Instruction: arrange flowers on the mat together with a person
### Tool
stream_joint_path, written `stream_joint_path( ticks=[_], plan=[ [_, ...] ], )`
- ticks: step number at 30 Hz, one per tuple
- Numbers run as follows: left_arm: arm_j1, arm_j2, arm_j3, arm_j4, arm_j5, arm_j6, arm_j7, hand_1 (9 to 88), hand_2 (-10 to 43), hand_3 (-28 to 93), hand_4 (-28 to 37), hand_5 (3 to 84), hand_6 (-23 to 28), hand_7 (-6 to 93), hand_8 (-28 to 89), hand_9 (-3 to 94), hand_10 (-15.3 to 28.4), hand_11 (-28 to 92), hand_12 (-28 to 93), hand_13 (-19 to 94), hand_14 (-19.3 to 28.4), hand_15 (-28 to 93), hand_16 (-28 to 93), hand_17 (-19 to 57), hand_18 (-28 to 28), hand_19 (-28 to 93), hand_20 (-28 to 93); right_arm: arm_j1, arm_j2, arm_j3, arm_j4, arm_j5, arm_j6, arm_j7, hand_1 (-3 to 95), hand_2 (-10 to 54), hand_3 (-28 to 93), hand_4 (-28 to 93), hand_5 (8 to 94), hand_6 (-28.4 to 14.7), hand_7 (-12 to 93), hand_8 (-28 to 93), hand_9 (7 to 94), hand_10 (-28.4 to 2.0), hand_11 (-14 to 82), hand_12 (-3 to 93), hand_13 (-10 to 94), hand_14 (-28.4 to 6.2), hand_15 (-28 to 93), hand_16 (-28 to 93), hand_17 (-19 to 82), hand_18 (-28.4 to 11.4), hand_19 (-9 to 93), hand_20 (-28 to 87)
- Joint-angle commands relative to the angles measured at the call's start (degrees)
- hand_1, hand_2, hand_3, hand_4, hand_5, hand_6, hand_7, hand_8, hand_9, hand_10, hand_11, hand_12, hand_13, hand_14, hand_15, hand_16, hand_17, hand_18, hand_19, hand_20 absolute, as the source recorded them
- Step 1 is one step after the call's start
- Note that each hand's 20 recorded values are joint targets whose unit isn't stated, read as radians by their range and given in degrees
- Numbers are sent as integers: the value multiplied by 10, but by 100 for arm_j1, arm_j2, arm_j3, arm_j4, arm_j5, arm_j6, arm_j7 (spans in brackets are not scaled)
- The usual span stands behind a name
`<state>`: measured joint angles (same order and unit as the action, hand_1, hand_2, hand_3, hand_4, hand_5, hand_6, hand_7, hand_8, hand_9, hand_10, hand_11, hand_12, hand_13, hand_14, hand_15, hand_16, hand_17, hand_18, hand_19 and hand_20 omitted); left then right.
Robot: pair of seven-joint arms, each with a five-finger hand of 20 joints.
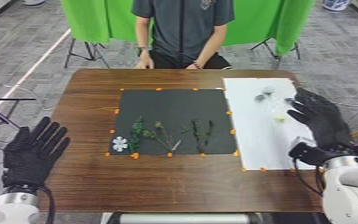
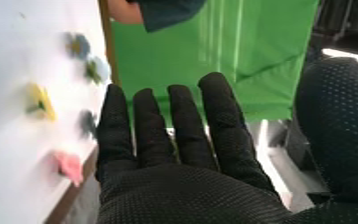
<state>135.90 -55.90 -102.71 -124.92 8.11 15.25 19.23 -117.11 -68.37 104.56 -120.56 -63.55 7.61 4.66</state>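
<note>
My right hand [image 1: 318, 116] is over the right edge of the white sheet [image 1: 255, 137], fingers straight and holding nothing. Left of the table's middle, my left hand [image 1: 35, 154] hovers with extended fingers. On the dark mat [image 1: 162, 105] lie a white flower [image 1: 119, 144] and several green stems [image 1: 159, 134]. The sheet bears grey-blue flowers [image 1: 268, 90] and a pale yellow one [image 1: 279, 119]. In the right wrist view, beside my right hand [image 2: 189, 192], are blue flowers [image 2: 78, 45], a yellow flower [image 2: 42, 101], a dark one [image 2: 88, 124] and a pink one [image 2: 69, 166].
Small orange markers [image 1: 135, 156] line the mat and sheet on the brown wooden table [image 1: 140, 182]. Beyond the far edge hangs a green cloth [image 1: 269, 22] on stands.
</note>
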Motion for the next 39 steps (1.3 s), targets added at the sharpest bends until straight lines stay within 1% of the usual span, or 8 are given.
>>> stream_joint_path(
  ticks=[1,10,17,18,19,22,27,39],
  plan=[
    [-16,-34,1,22,-9,-32,-89,279,113,725,-283,440,66,93,-82,395,132,131,90,303,133,164,-28,-21,128,243,126,-625,-1068,1196,-293,-158,-1396,115,267,-32,805,-245,397,-46,167,-127,340,-131,68,118,233,-138,163,142,56,-163,445,97],
    [-87,11,-6,53,0,-51,-134,280,113,725,-283,440,66,93,-82,394,132,131,90,303,133,166,-27,-21,128,243,125,-458,-2022,2328,-272,-211,-2915,335,279,-43,810,-244,398,-46,172,-128,339,-130,69,119,235,-137,162,144,60,-163,446,100],
    [-161,29,25,87,9,-66,-174,281,112,724,-283,440,66,93,-82,394,132,132,90,303,133,167,-28,-22,128,244,125,291,-2898,3528,-140,-62,-4660,908,276,-44,809,-245,394,-47,171,-130,337,-131,70,119,235,-135,161,145,60,-162,446,100],
    [-149,28,23,80,2,-59,-163,281,113,724,-283,440,67,93,-82,394,132,132,89,303,133,167,-28,-22,129,244,125,-606,-754,776,-315,30,-1171,-63,275,-44,809,-245,394,-47,171,-129,337,-130,70,119,235,-135,161,145,61,-162,444,99],
    [-141,31,18,77,-2,-62,-160,281,113,725,-283,440,67,93,-82,394,132,132,90,303,133,167,-28,-22,129,245,125,-448,-375,286,-234,122,-669,-160,273,-43,808,-246,393,-48,170,-129,336,-130,69,118,236,-133,159,144,65,-159,437,96],
    [-131,45,16,72,-7,-62,-144,282,113,724,-283,440,67,92,-82,394,132,132,90,303,133,167,-29,-22,129,245,125,-471,-460,346,-246,203,-902,-170,268,-37,808,-247,385,-52,165,-128,330,-131,70,116,234,-113,135,126,81,-135,400,76],
    [-146,39,23,78,-2,-69,-146,282,113,723,-283,441,67,92,-82,395,132,132,90,303,133,168,-29,-23,129,246,125,-483,-562,453,-260,234,-1114,-180,264,-30,806,-247,380,-55,161,-126,324,-134,67,110,230,-99,118,107,89,-117,374,64],
    [-176,36,21,95,-8,-78,-164,283,113,722,-283,440,67,91,-81,394,132,132,90,302,134,168,-29,-24,130,249,124,-556,-846,753,-302,241,-1565,-120,262,-28,806,-246,375,-56,158,-122,319,-134,69,106,226,-101,129,89,92,-112,368,65]
  ],
)
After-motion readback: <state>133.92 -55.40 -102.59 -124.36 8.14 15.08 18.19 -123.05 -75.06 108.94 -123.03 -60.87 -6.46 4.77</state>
